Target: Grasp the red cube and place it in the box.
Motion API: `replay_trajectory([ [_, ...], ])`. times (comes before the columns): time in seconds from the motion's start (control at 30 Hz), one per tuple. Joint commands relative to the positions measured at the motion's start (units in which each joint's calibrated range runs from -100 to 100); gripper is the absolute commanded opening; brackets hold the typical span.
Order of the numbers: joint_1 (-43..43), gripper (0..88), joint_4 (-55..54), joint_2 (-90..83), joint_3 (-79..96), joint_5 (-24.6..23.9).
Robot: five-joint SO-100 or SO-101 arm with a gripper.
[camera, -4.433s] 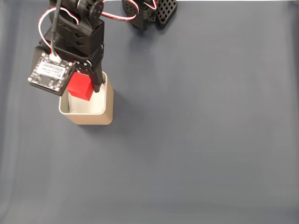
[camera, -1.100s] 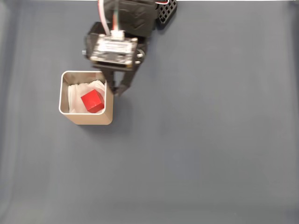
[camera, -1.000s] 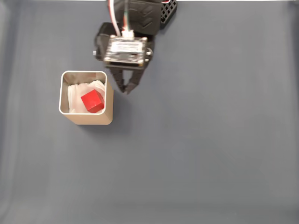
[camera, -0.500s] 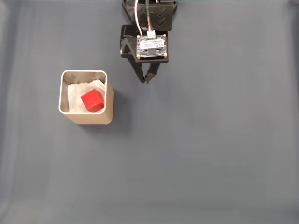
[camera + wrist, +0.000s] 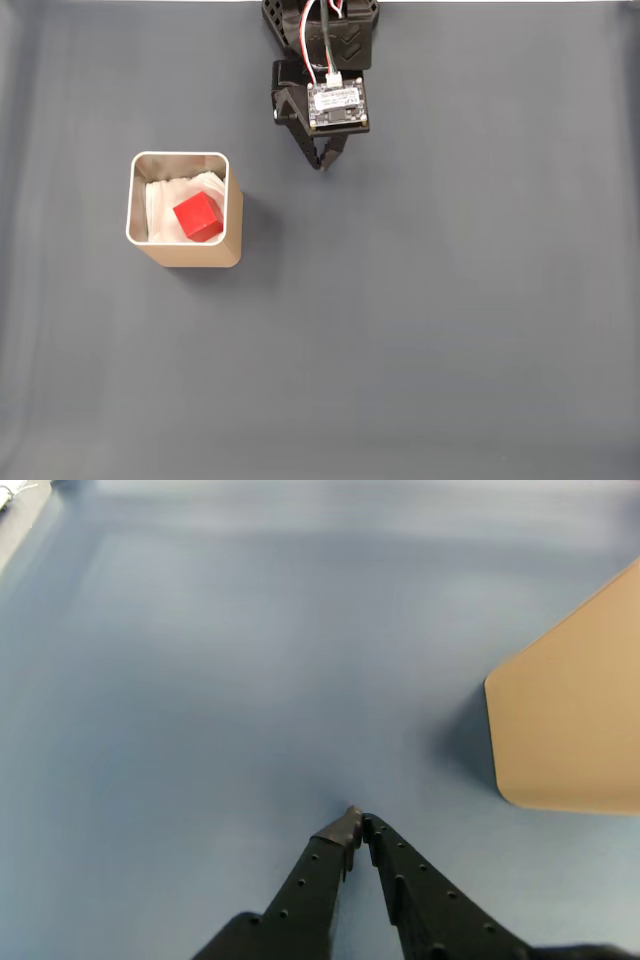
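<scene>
In the fixed view the gripper [image 5: 321, 165] is pulling back toward the arm's base, empty with its jaws closed tip to tip, having swung away from the box [image 5: 186, 256], which is now sitting well off to its right. The red cube [image 5: 198, 217] is resting inside that box, so the placing looks finished. In the wrist view the closed gripper [image 5: 354, 822] is hovering over the bare blue surface [image 5: 220, 680], the box [image 5: 570, 720] lying apart to its right.
</scene>
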Motion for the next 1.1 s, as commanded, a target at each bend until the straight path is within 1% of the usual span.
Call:
replay_trajectory([
  [0.0, 0.50, 0.2, 1.40, -2.79, 2.55, 0.10],
  [0.1, 1.07, 0.2, 1.56, -3.82, 5.56, 0.15],
  [0.37, 0.78, 0.1, 8.38, -6.07, 5.74, -0.59],
  [0.7, 0.50, 0.1, 20.11, -8.93, 5.74, -1.12],
  [1.07, 0.50, 0.3, 24.05, -9.28, 5.74, -0.63],
])
